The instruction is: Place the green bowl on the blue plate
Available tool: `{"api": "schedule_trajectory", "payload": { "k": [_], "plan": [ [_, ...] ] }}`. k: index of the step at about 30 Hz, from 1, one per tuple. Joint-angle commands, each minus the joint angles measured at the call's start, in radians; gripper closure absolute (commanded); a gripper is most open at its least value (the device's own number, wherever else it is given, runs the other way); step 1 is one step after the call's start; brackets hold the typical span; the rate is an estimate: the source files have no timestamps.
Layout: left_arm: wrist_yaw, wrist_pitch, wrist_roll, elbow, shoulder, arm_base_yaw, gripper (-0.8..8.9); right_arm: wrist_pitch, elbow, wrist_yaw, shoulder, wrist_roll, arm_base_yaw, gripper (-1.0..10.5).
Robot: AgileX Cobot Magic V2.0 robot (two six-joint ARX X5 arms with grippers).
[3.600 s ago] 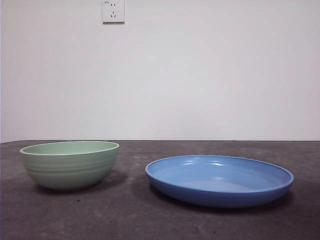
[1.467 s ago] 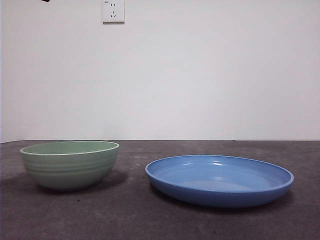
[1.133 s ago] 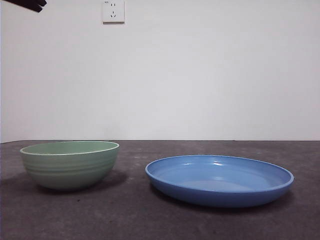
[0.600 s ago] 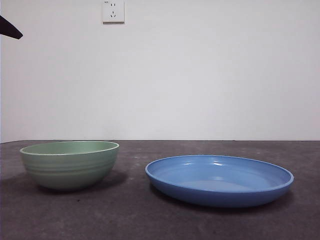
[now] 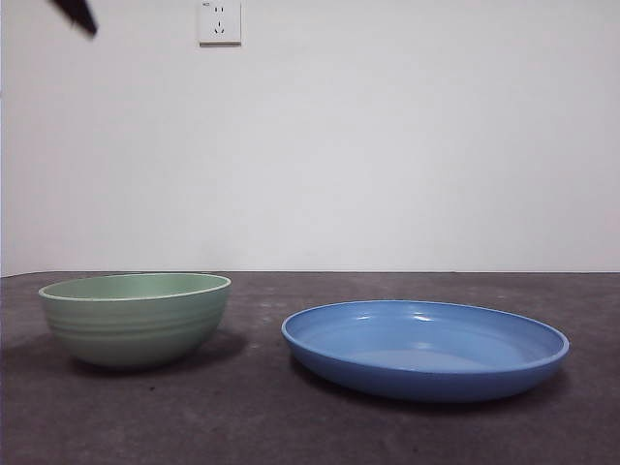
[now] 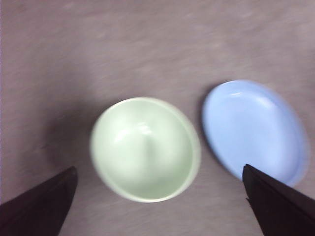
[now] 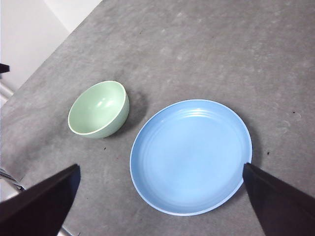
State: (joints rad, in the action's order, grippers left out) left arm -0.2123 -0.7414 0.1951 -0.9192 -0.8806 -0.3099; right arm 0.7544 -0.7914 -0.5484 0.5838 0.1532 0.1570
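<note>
Since half a second ago both my hands have shifted, the left wide open and empty above the green bowl (image 6: 145, 148), which sits on the counter (image 5: 242, 426) beside the blue plate (image 5: 424, 349). Approach stage; next I must descend onto the bowl's rim.

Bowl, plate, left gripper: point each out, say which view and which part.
green bowl (image 5: 136, 325): front view, ridged outer wall.
blue plate (image 7: 191, 156): right wrist view, bare inner floor.
left gripper (image 6: 158, 196): left wrist view, midway between its open jaws, above the bowl.
</note>
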Motion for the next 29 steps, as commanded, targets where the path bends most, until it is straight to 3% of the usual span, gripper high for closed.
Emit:
{"api": "schedule_trajectory", "payload": {
  "k": [1,11,29],
  "plan": [
    [0.043,-0.016,-0.035,-0.018,-0.062,-0.002,1.57,-0.006,-0.019,-0.002,0.002,-0.003,0.005,3.4],
    [0.086,0.023,-0.086,-0.018,-0.328,0.0,1.57,-0.005,-0.019,-0.032,0.002,-0.003,0.005,3.4],
    [0.086,0.141,-0.05,-0.018,-0.661,0.01,1.71,-0.005,-0.019,-0.031,0.002,-0.003,0.005,3.4]
  ]
}}
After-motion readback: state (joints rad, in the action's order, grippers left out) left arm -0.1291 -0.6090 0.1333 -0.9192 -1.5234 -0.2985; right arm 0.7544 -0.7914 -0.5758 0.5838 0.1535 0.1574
